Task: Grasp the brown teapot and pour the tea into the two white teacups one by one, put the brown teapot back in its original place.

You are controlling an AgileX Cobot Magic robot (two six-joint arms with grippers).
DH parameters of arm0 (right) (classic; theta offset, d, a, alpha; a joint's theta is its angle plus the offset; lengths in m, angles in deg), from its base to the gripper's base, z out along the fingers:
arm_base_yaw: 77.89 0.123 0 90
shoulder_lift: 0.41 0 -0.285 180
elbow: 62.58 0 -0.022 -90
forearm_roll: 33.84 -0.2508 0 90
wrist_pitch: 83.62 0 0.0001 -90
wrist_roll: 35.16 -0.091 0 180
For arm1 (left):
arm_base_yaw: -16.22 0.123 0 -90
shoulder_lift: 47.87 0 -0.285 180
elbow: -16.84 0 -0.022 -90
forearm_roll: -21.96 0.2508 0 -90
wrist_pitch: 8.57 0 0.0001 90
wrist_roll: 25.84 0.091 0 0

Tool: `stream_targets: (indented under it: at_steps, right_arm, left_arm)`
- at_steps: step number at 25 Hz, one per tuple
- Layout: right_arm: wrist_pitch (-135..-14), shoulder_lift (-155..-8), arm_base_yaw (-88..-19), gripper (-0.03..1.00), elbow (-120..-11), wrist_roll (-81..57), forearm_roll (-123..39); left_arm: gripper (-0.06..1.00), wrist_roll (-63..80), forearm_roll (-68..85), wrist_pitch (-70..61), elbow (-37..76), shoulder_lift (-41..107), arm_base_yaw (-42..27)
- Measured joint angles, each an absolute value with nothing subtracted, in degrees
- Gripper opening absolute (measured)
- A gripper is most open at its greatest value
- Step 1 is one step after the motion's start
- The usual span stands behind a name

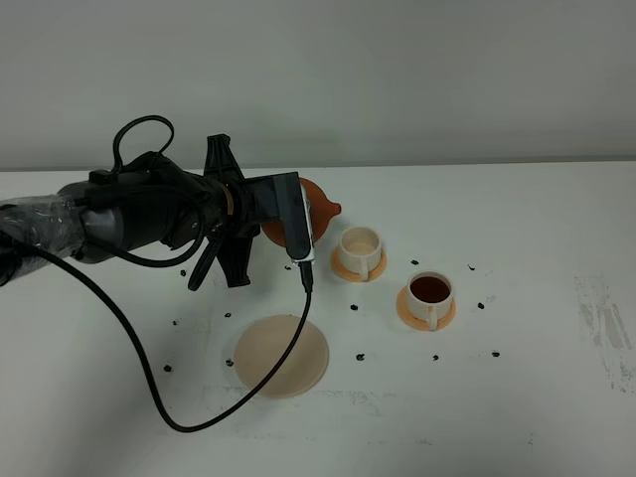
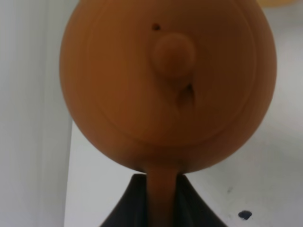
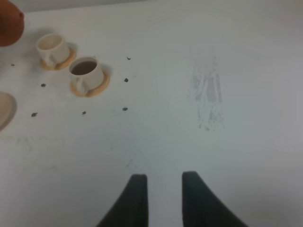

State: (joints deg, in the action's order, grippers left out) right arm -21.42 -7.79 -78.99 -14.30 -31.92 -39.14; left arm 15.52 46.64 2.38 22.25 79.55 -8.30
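Observation:
My left gripper [image 1: 279,227] is shut on the straight handle of the brown teapot [image 1: 320,205] and holds it above the table, spout towards the near white teacup [image 1: 360,244]. That cup looks empty, on an orange saucer. The other white teacup [image 1: 430,291] holds dark tea. In the left wrist view the teapot [image 2: 165,80] fills the frame, with its handle between my fingers [image 2: 130,203]. The beige coaster [image 1: 281,355] lies bare in front of it. My right gripper [image 3: 164,176] is open over bare table. Its view shows both cups [image 3: 51,45] [image 3: 86,71].
A black cable [image 1: 149,378] loops from the left arm across the table and over the coaster's edge. Small dark specks [image 1: 360,356] dot the white table around the cups. A grey smudge [image 3: 208,94] marks the table on the right.

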Motion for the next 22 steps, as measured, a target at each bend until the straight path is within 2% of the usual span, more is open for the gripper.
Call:
stream_targets:
  at_steps: [15,22]
  right_arm:
    - [-21.4,-7.8,-79.0,0.21,-14.3,-31.9,-39.1]
    - [-21.4,-7.8,-79.0,0.21,-14.3,-31.9,-39.1]
  left_arm:
    - [0.12,15.7,53.3,2.5,22.3,80.8,-9.3]
    - [0.12,15.5,54.9,4.2,26.0,83.1,-9.7]
